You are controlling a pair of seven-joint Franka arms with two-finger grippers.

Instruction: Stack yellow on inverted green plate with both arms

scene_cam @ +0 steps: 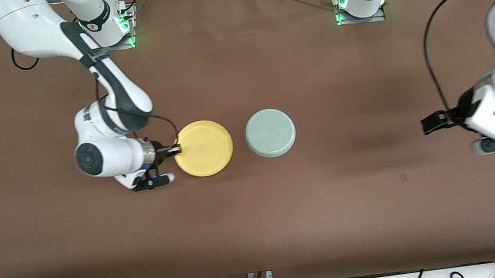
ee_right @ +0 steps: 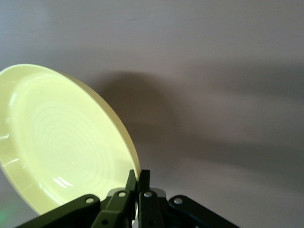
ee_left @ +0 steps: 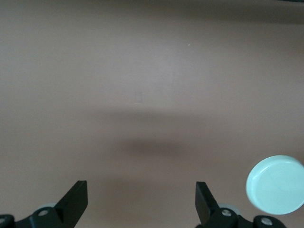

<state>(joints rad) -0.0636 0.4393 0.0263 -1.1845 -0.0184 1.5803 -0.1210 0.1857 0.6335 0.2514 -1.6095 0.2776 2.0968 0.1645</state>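
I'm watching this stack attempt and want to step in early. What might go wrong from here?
1. The right pincer pinches only the rim of the yellow plate, so the plate may tilt or slip out in transit.
2. The green plate lies upside down, unheld; a nudge while setting the yellow one down might push it away.
3. The left pincer is open over bare table, too far off to steady anything.

Brown table [scene_cam: 257, 214]: green plate [scene_cam: 270, 132] inverted on it; yellow [scene_cam: 203, 148] possibly lifted.
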